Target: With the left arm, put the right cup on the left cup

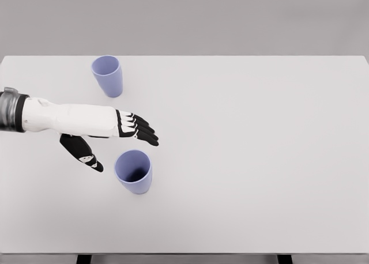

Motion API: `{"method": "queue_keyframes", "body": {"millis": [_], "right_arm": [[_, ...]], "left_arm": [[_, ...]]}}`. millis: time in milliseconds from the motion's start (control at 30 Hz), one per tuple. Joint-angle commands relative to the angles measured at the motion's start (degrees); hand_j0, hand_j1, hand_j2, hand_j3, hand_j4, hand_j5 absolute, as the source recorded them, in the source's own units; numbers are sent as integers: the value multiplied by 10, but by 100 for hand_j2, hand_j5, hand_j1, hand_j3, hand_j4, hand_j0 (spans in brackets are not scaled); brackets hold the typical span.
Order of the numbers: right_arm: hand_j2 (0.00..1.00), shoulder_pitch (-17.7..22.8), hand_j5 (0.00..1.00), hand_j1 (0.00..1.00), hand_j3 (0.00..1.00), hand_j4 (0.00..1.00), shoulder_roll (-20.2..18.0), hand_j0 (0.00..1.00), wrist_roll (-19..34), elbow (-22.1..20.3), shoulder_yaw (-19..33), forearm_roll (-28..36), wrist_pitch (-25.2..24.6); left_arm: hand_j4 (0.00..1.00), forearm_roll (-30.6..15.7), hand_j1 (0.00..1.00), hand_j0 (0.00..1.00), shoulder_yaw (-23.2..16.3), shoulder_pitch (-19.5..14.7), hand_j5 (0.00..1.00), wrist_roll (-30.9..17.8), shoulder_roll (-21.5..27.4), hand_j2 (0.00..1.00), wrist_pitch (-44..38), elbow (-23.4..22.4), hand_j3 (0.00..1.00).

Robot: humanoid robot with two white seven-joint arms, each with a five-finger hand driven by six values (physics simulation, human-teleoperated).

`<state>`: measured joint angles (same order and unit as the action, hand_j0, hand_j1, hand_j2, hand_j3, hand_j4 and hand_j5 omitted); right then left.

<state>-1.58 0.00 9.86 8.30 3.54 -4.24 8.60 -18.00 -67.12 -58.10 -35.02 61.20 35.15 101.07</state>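
Note:
Two lavender cups stand upright on the white table (259, 149). One cup (107, 75) is at the far left near the back edge. The other cup (134, 171) is nearer the front, slightly to its right. My left hand (124, 146) reaches in from the left edge, hovering just above and left of the nearer cup. Its fingers (141, 128) are stretched out and the thumb (83, 153) is spread apart, so the hand is open and holds nothing. It does not touch either cup.
The table's back edge runs just behind the far cup. Two dark table legs (83, 259) show at the bottom edge.

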Motion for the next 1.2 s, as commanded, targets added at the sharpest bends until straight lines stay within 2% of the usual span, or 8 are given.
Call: {"method": "queue_keyframes", "body": {"millis": [0,133,233,367,400,500,967,1167], "right_arm": [[100,1,100,100,100,100,0,100,-1,1,0,0,-2],[100,11,100,100,100,100,0,100,2,0,1,-1,-1],[100,11,100,100,100,100,0,100,3,0,3,-1,-1],[100,11,100,100,100,100,0,100,2,0,4,-1,-1],[100,11,100,100,100,100,0,100,2,0,4,-1,-1],[100,11,100,100,100,100,0,100,3,0,3,-1,-1],[100,11,100,100,100,100,0,100,3,0,2,-1,-1],[100,11,100,100,100,100,0,100,2,0,3,-1,-1]], "left_arm": [[100,-2,100,100,1,0,100,0,2,100,-2,0,100],[100,38,100,100,10,2,100,0,-2,100,-2,0,100],[100,98,100,100,13,10,100,0,-5,100,-2,0,100],[100,101,100,100,37,20,100,0,-9,100,-2,1,100],[100,101,100,100,39,29,100,0,-34,100,-2,1,100],[100,103,100,100,42,63,100,0,-42,100,-2,0,100],[100,121,100,100,43,69,100,0,-40,100,-2,-1,100],[100,132,100,100,44,68,100,0,-47,100,-2,-21,100]]}}
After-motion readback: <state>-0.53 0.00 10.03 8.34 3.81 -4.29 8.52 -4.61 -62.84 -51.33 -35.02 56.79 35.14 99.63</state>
